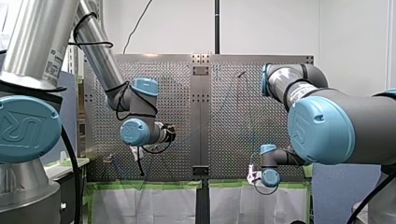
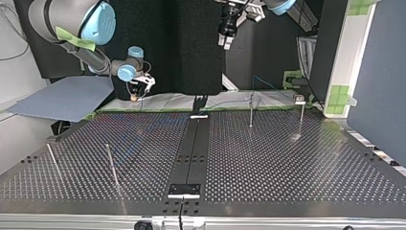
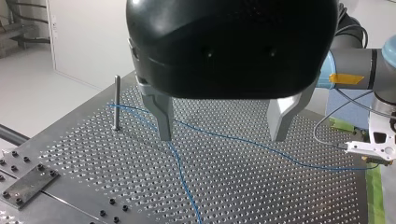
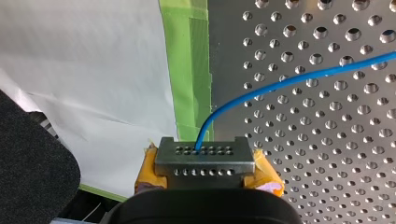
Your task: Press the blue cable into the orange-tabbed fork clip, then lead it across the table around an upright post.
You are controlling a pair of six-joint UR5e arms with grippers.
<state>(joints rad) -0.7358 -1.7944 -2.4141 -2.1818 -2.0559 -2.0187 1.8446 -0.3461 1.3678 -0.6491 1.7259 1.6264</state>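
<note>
**Left wrist view.** My left gripper (image 3: 222, 128), black housing with two metal fingers, is spread wide and holds nothing. It hangs over the silver perforated metal table (image 3: 289, 196). The thin blue cable (image 3: 243, 142) lies under the open gap. Its long axis runs from the slim upright metal post (image 3: 116, 102) out toward my right gripper (image 3: 371, 149). A second stretch parts from it beneath one finger and runs off at the bottom of the view. Judged reason for the open stance: astride the span, ready to take it.

**Right wrist view.** The right gripper's yellow pads (image 4: 268, 179) are held apart by a metal block with holes. The cable comes out of the block and slants away over the table (slack-looking, curved). The gripper sits beside the green tape strip (image 4: 187, 70) at the table's edge, probably to anchor that end while the rest is routed.

**Top view.** The right gripper is low at the far edge, at the view's left. The left gripper is high, near the middle. Further upright posts (image 2: 111, 165) stand well apart. The orange-tabbed fork clip cannot be made out for certain, so I cannot tell whether the cable is seated in it.

**Front view.** The left gripper is at the view's left, over the table. The right gripper is down by the taped edge. The cable is too thin to trace here.
</note>
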